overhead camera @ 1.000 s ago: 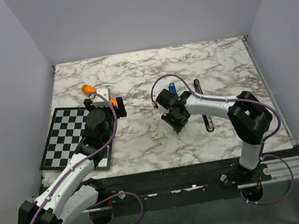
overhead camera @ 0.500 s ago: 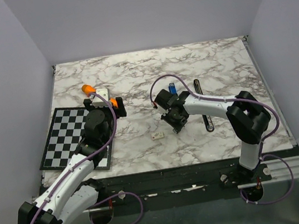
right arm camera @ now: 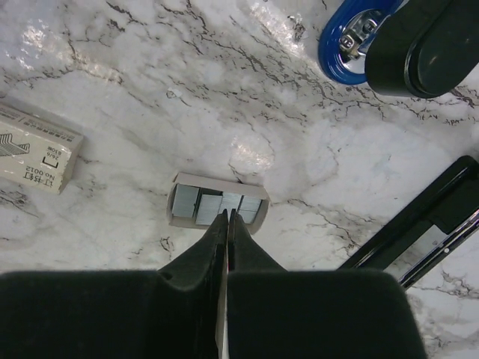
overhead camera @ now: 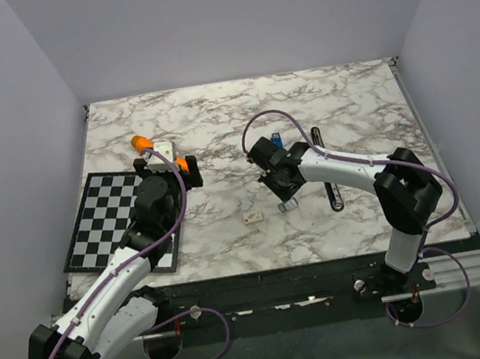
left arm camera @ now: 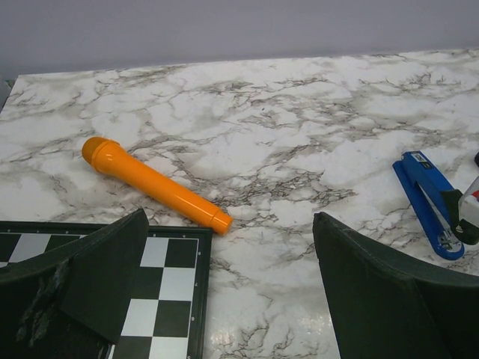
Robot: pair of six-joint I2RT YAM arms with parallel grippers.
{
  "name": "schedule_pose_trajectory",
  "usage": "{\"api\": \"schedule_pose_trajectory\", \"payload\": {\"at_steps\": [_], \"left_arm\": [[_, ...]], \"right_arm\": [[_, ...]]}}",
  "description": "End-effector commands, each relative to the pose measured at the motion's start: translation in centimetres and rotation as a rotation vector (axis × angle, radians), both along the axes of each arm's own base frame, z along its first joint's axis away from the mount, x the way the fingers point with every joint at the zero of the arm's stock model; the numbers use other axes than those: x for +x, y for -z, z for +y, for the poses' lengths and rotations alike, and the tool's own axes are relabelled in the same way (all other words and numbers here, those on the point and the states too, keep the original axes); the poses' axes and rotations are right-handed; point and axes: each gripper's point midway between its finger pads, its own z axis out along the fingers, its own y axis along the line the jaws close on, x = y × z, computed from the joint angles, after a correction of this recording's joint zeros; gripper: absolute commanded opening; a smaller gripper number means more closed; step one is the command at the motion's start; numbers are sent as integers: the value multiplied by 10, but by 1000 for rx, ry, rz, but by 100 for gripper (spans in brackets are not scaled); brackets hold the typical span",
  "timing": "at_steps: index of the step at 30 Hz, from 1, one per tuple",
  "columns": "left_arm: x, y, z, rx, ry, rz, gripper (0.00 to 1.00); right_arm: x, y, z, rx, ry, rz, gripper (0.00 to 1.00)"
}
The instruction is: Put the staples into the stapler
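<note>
Pressing together at staples point(right arm camera: 199, 206): right pincer point(right arm camera: 227, 218) | spread wide: left pincer point(left arm camera: 230, 224)

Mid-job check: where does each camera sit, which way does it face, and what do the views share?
Top external: above and behind the bases, looking down at the table; both arms show.
Left wrist: looks across the table at the orange toy microphone; open left gripper frames it.
Right wrist: looks straight down at the staples; shut right gripper shows.
Shared: blue stapler, all three.
</note>
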Motion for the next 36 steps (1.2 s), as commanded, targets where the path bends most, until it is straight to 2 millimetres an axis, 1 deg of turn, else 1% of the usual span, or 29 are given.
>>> {"api": "schedule_pose_trajectory", "payload": {"at_steps": [1, 2, 3, 5, 6, 8, 9, 14, 16, 17, 18, 21, 32, 33, 36], "left_arm": [[-1, -14, -3, -36, 18, -44, 99], [-1, -14, -2, -35, 18, -42, 99], [-1, -15, -2, -36, 18, -45, 99], [-1, -14, -2, -37, 18, -43, 99], [-1, -14, -3, -40, 20, -44, 99], [-1, -15, -3, -43, 23, -45, 99], [-2, -16, -3, -44, 23, -47, 99], [-2, -15, -3, -44, 23, -47, 99], [-2, -16, -3, -46, 24, -46, 99], [-2, -15, -3, -46, 26, -46, 99], [-3, -16, -4, -47, 29, -47, 99], [-3, -16, -4, -47, 29, -48, 99], [-3, -17, -4, -50, 30, -51, 99], [-3, -17, -5, -50, 33, -50, 99], [-3, -18, -5, -51, 33, -52, 99]], "right_arm": [[6, -13, -3, -7, 44, -42, 10], [3, -13, 1, 12, 40, -30, 12], [-1, -11, 6, 45, 36, -10, 18], [-4, -9, 10, 69, 38, 8, 25], [-7, -5, 11, 74, 49, 28, 29], [-9, 0, 11, 73, 59, 40, 30], [-11, 6, 11, 74, 73, 48, 30], [-14, 18, 9, 68, 129, 70, 32], [-13, 19, 9, 76, 155, 66, 32], [-13, 22, 6, 75, 168, 72, 32], [-13, 22, 7, 81, 175, 73, 36], [-13, 26, 6, 82, 182, 84, 39], [-21, 42, 7, 86, 175, 135, 41], [-21, 42, 8, 90, 171, 138, 44], [-23, 42, 8, 91, 168, 145, 44]]}}
